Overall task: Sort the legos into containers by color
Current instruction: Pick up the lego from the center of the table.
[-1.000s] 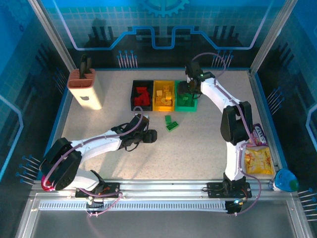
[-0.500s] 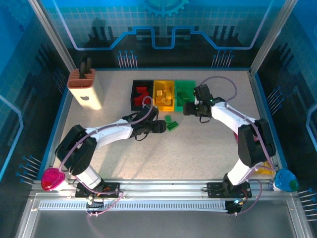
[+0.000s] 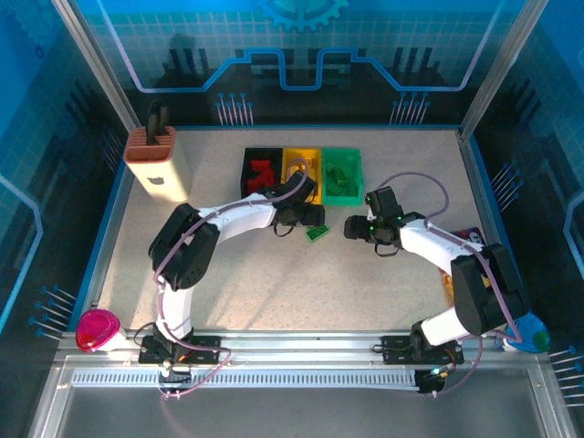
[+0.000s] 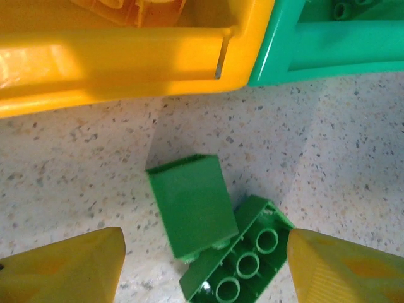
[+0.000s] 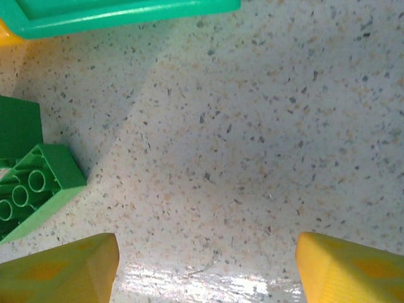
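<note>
Left gripper [image 4: 202, 268] spread wide and empty, its fingers flanking two touching green legos [image 4: 196, 208] on the speckled table [image 4: 353, 158], just in front of the yellow bin [image 4: 126, 60] and green bin [image 4: 328, 47]; right gripper [image 5: 205, 268] likewise wide, holding nothing, beside the same bricks.

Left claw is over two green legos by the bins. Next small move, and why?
Probably lower the left claw down and close on the smooth green brick. Its open fingers straddle it and the upturned green brick touching it, on the table just short of the green bin. The right claw is open but off to their side.
</note>
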